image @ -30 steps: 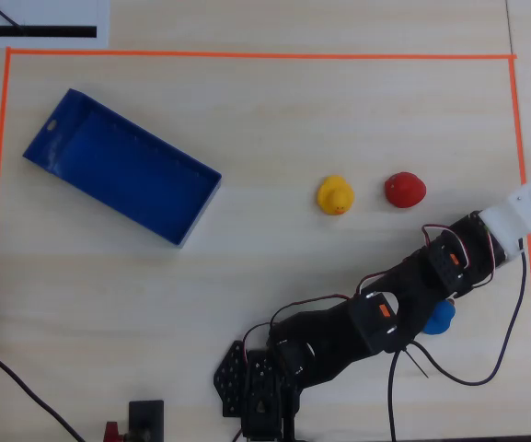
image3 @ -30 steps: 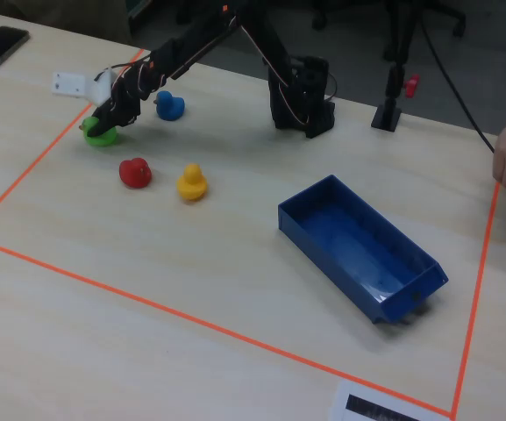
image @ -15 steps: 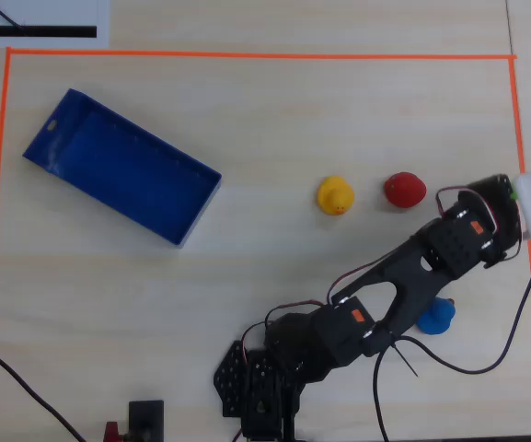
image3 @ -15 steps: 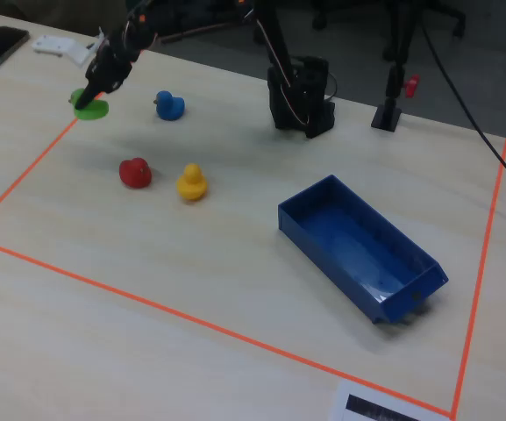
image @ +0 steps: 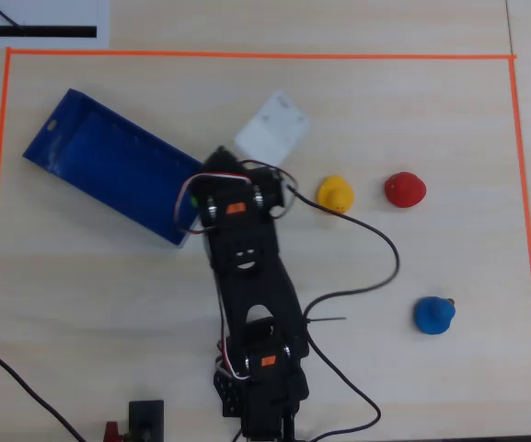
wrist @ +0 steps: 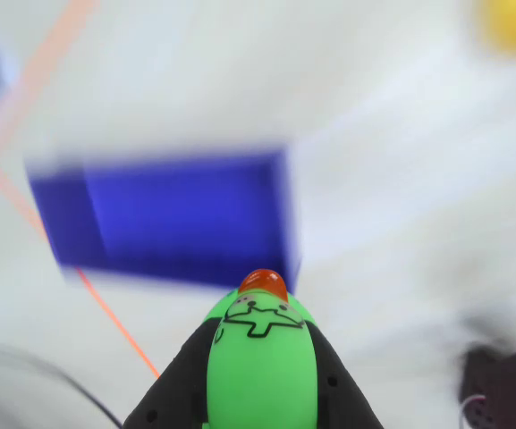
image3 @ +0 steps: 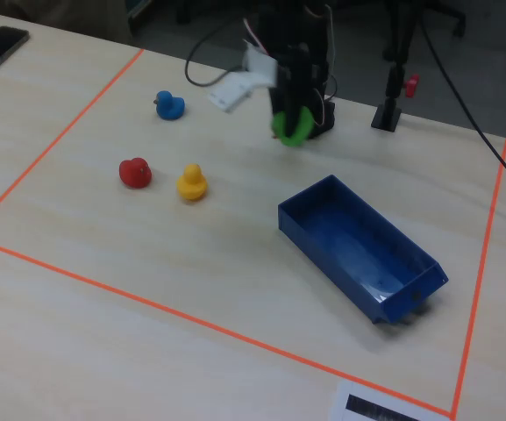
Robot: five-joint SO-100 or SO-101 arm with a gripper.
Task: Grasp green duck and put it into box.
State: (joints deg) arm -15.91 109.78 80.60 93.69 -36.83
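We are in the carrying step: the black two-finger gripper [wrist: 262, 393] is clamped around the bright green rubber duck [wrist: 262, 362], lifted clear of the table. In the blurred wrist view, the open blue plastic box [wrist: 181, 214] seems just ahead. Next we need to centre over it, then release.

The arm is reaching out from its base, its black links stacked in a line in the overhead view, with the wrist hanging just beside the near corner of the blue box [image: 109, 166]. The pincer [wrist: 262, 375] is pointing downward, lifted off the table, and its two black fingers [wrist: 175, 384] are pressing against both sides of the green duck [wrist: 262, 357], gripping it.
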